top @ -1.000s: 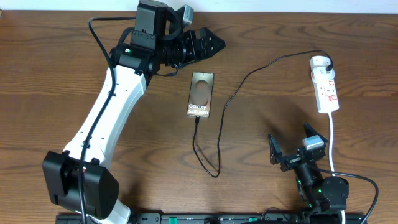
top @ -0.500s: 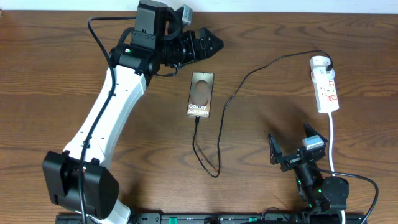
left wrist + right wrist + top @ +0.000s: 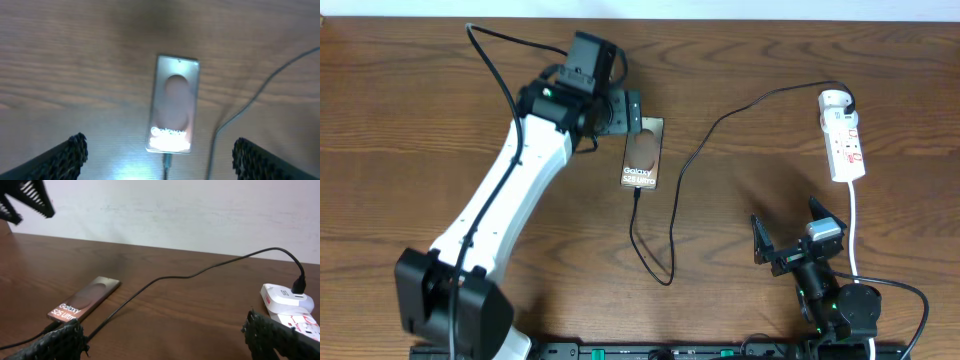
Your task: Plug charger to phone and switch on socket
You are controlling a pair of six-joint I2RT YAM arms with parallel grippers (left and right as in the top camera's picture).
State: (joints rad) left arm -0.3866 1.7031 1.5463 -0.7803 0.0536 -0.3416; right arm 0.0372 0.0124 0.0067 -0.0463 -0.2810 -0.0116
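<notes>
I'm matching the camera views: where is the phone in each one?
Overhead: phone just above and left of centre.
Left wrist: phone mid-frame, lettering nearest the camera.
Right wrist: phone lower left, lying flat.
Shared landmark: the black cable at its lettered end.

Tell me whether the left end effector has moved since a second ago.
Yes. The left end effector has swung down the overhead view, nearer the table's front, to the far-left corner of the phone.
</notes>
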